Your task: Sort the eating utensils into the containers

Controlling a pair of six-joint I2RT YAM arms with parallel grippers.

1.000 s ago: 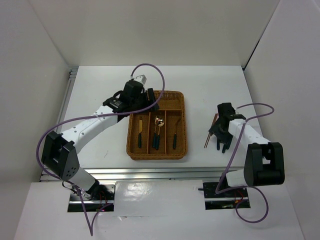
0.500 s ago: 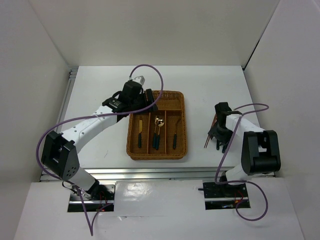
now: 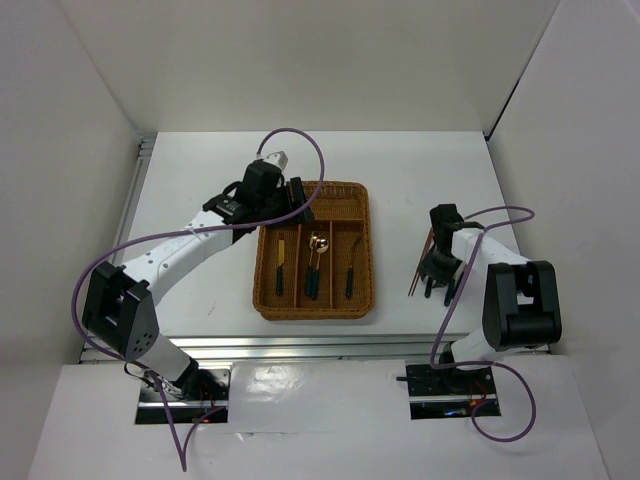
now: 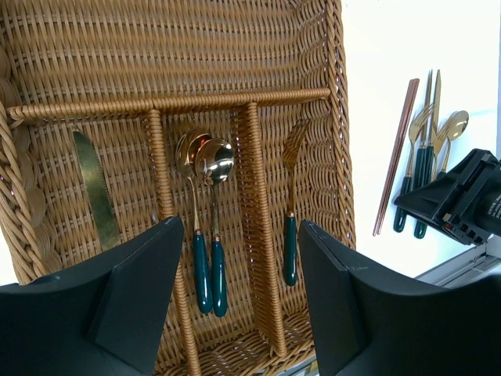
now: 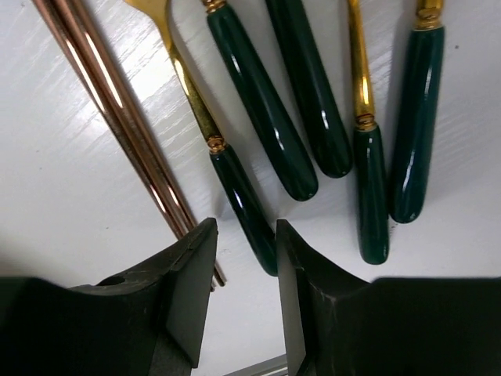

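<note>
Wicker tray [image 3: 261,280] with 1 knife [image 4: 94,188], 2 spoons [image 4: 205,160], 1 fork [image 4: 291,196] sorted; right of tray, chopsticks [image 5: 117,110] and other utensils [image 5: 313,86] unsorted, right gripper [image 5: 245,235] narrow astride 1 green handle [image 5: 243,207], clamp unclear, left gripper [image 4: 241,235] wide, empty.

Bright even light; glare streaks on chopsticks [image 5: 117,106].

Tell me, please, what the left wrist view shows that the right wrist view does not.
Only the left wrist view: the wicker tray, holding a knife, two spoons and a fork in separate sections. Only the right wrist view: the right jaws standing either side of the tip of one green handle, seen up close. Both: the chopsticks and the loose green-handled cutlery lying on the white table.
</note>
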